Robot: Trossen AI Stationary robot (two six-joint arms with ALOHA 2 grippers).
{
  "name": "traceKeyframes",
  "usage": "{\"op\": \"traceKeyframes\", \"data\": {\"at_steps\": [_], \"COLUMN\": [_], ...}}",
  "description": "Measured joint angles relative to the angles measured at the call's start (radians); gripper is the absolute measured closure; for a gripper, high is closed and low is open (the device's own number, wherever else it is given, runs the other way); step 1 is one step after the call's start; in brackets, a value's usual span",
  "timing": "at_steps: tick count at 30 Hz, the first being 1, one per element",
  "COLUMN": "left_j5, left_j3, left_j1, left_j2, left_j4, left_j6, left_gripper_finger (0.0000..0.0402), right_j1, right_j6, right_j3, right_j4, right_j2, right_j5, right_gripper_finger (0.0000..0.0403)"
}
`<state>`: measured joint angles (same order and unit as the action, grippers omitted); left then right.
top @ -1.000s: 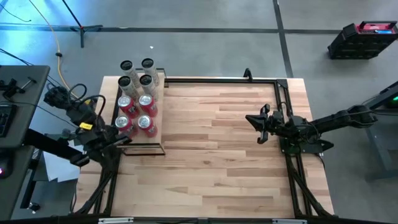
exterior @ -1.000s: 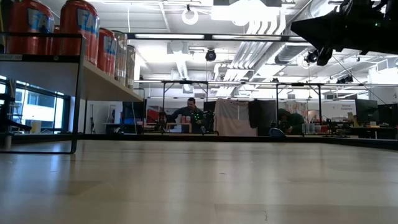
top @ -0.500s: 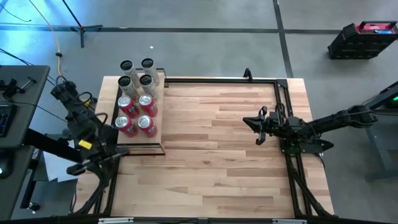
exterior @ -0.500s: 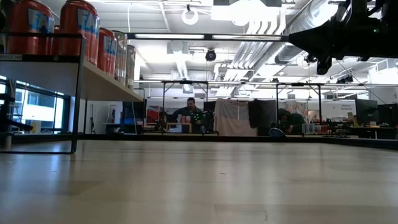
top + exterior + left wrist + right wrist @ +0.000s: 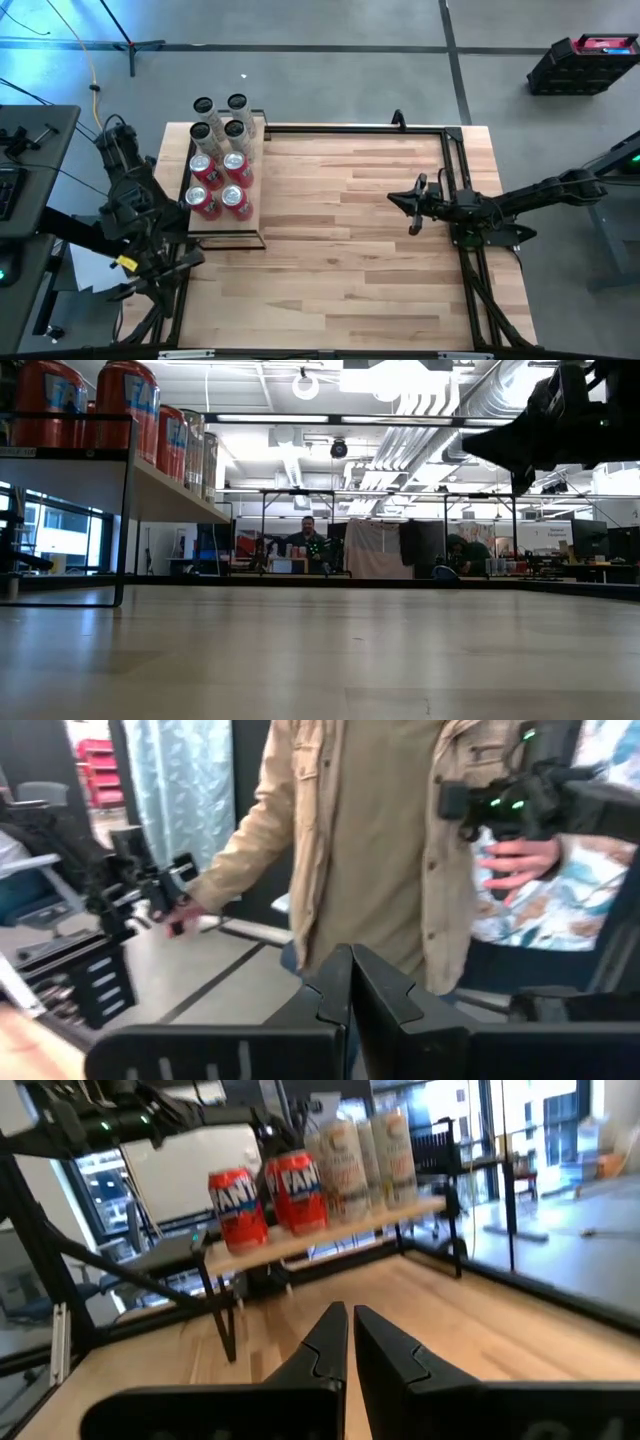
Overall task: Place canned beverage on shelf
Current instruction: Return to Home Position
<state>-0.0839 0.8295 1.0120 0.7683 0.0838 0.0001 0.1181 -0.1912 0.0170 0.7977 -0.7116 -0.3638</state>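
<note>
Since eight cans stand on shelf (image 5: pixel 330 1230) at table's (image 5: pixel 350 250) left end — four red cans (image 5: pixel 234 165), four white cans (image 5: pixel 236 103) farther back — you've nothing left to carry. Left gripper (image 5: pixel 350 952): off table's left edge, fingers pressed together, empty. Right gripper (image 5: pixel 349 1315): above table's right half, fingers nearly touching, empty. Overhead counts cans; right wrist reads labels; left wrist shows person (image 5: pixel 380 840).

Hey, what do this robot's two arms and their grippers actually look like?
Both arms are dark, slender and jointed. The left arm carries a small yellow tag; no tag shows on the right arm. The left gripper and the right gripper look alike: each has two flat, wedge-shaped black fingers with a notched inner edge.
</note>
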Motion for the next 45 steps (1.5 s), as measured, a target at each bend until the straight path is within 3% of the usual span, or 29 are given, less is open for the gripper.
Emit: {"op": "traceKeyframes", "data": {"at_steps": [8,16,21,29,38,45], "left_j5": [0.143,0.166,0.155,0.145,0.125,0.109], "left_j3": [-0.003,-0.271,-0.361,-0.375,-0.375,-0.417], "left_j1": [0.098,0.154,0.166,0.227,0.273,0.276], "left_j2": [0.008,-0.044,-0.055,-0.076,-0.181,-0.239], "left_j4": [-0.004,-0.423,-0.562,-0.434,-0.224,-0.213], "left_j6": [0.012,0.011,0.011,-0.045,-0.029,0.013], "left_gripper_finger": [0.0401,0.0401,0.0401,0.0401,0.0401,0.0401], "right_j1": [0.000,0.000,0.000,0.000,0.000,0.000], "right_j6": [-0.036,-0.036,-0.036,-0.018,-0.018,-0.018], "right_j3": [0.000,0.000,0.000,0.000,0.000,0.000], "right_j4": [-0.115,-0.217,-0.262,-0.258,-0.256,-0.258], "right_j2": [0.000,0.000,0.000,0.000,0.000,0.000], "right_j5": [0.000,0.000,0.000,0.000,0.000,0.000], "right_gripper_finger": [0.0394,0.0394,0.0394,0.0394,0.0394,0.0394]}}
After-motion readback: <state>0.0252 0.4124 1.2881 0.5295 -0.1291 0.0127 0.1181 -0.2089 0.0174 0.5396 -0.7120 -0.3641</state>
